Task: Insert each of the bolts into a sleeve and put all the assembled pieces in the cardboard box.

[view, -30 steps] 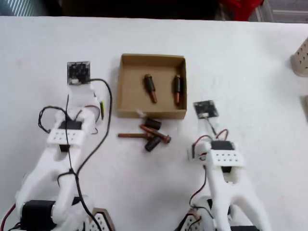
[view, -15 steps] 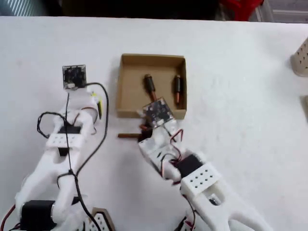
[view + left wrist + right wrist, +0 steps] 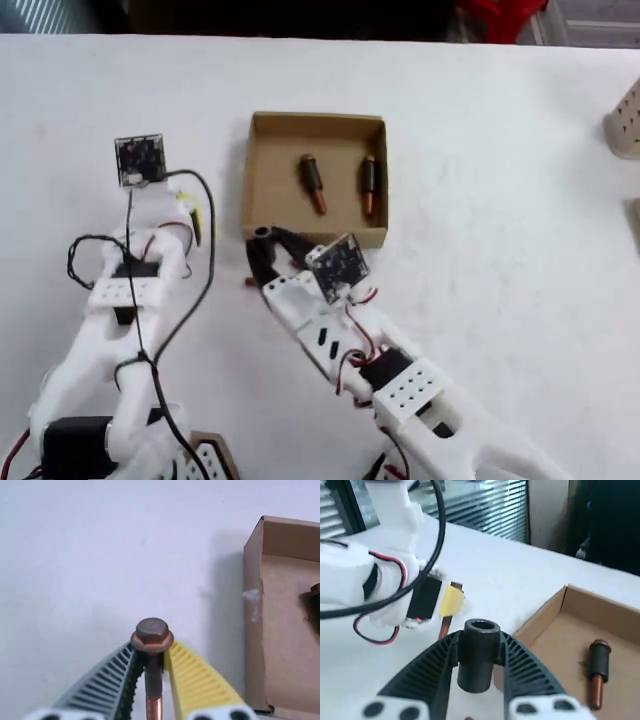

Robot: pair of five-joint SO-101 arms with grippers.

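A: Look at your left gripper [image 3: 154, 652]. Its grey finger [image 3: 107, 680] and its yellow finger [image 3: 192, 677] are pressed tight on a copper bolt [image 3: 152, 634]. They pinch the thin part just under the six-sided head, and the head pokes out past the tips.

B: From the high camera, that bolt is off to the left of the cardboard box [image 3: 280, 200], not touching it.

A: Now your right gripper [image 3: 481, 642]. Its two black fingers are closed on a black sleeve [image 3: 479, 672]. The sleeve stands upright between them, with its round hole facing up.

B: From up high, you can see that sleeve just in front of the box's near wall, close to the left corner. Your right arm lies slanted across the white table [image 3: 520, 200] to get there.

A: In the right wrist camera, your left gripper and its bolt sit behind the sleeve. The two grippers are near each other but apart.

B: Inside the box lie two assembled pieces, each a bolt pushed into a dark sleeve. One [image 3: 312, 183] is in the middle and the other [image 3: 369, 186] is near the right wall. They do not touch, and both copper ends point toward your arms.

A: A small copper tip [image 3: 247, 282] shows on the table just beside your right arm. The arm hides the rest, so you cannot tell more.
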